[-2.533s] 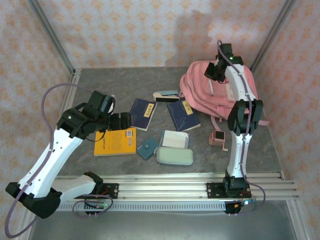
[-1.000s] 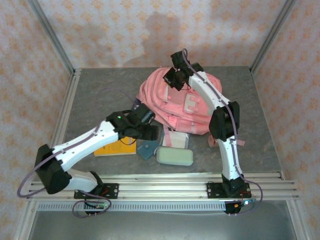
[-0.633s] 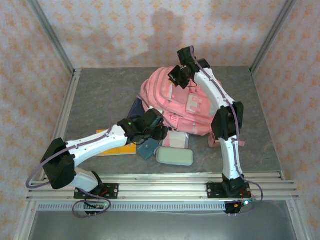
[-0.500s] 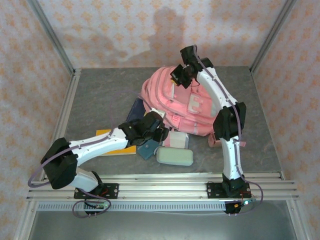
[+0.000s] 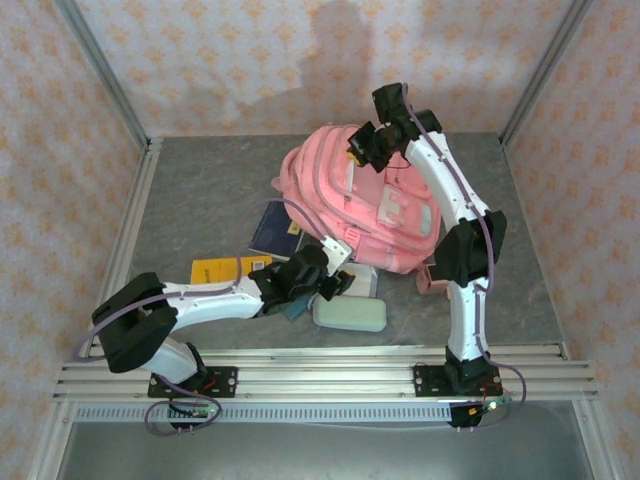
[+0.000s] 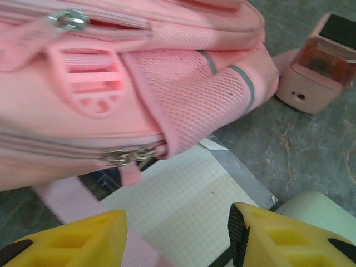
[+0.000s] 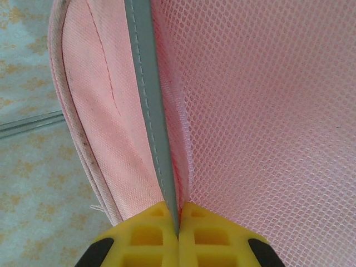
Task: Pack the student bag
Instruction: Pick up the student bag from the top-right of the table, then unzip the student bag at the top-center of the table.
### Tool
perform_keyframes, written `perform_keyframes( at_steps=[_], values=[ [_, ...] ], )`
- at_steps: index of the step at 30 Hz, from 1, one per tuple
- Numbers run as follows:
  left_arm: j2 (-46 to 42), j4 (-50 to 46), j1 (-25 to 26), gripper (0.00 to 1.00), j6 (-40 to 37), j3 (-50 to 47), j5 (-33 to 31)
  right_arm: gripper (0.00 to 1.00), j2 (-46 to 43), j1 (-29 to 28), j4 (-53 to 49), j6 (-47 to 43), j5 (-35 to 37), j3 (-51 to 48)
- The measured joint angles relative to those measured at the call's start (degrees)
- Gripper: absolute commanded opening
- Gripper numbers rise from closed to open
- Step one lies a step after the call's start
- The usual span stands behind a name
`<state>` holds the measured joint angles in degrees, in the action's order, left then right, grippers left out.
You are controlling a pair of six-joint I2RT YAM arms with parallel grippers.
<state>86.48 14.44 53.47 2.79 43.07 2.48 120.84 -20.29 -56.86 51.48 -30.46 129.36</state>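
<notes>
The student bag (image 5: 340, 195) is clamped at its mesh by the right gripper (image 7: 178, 216). The left gripper (image 6: 177, 222) is held apart above a notebook (image 6: 186, 186) overlapped by the bag.

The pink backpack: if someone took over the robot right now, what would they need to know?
Right gripper: shut on a mesh edge of the student bag, at its far end.
Left gripper: open, low over the gridded pad by the bag's zip.
Outside the bag: blue notebook, yellow book, mint case, small pink box.
Done: nothing visibly packed.
Left: open bag, load items.
</notes>
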Motion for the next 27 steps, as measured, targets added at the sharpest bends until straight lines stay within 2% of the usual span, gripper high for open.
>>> perform_keyframes(
  at_steps=[8, 19, 27],
  values=[
    [5.4, 1.7, 0.1, 0.46, -2.9, 0.0, -3.1, 0.0, -1.0, 0.0, 0.1, 0.5, -1.0, -1.6],
    [8.1, 4.0, 0.1, 0.45, -2.8, 0.8, -6.0, 0.0, -2.1, 0.0, 0.6, 1.5, -2.6, -3.5],
    [13.8, 4.1, 0.1, 0.38, -2.6, 4.1, -7.7, 0.0, -2.1, 0.0, 1.6, 3.5, -3.3, -3.6]
  ],
)
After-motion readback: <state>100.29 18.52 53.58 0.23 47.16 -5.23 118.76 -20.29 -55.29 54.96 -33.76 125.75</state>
